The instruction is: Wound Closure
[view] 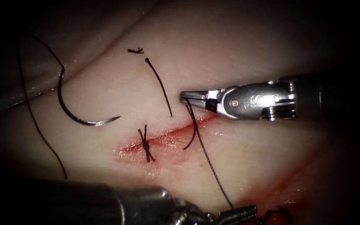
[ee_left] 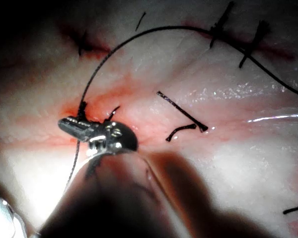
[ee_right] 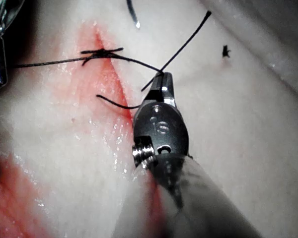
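Right tool point(view: 184, 98): fingers pinching thread point(view: 207, 156) above the cut point(view: 167, 139) | Left tool point(view: 240, 213): fingers pinching the same thread below | Needle point(view: 78, 112): free on tissue point(view: 238, 46), upper left, nearer neither tool.

The right tool point(view: 188, 98) was polished metal; the tissue point(view: 238, 50) looked wet-glossy; the thread point(view: 207, 156) seemed matt, perhaps braided.

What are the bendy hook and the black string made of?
The needle looks like polished steel: thin, dark and curved, glinting at its sharp tip. It lies free on the tissue, left of the cut. The thread looks like dark braided fibre, matte and slightly rough. The right tool and the left tool each hold it, and both look like shiny metal.
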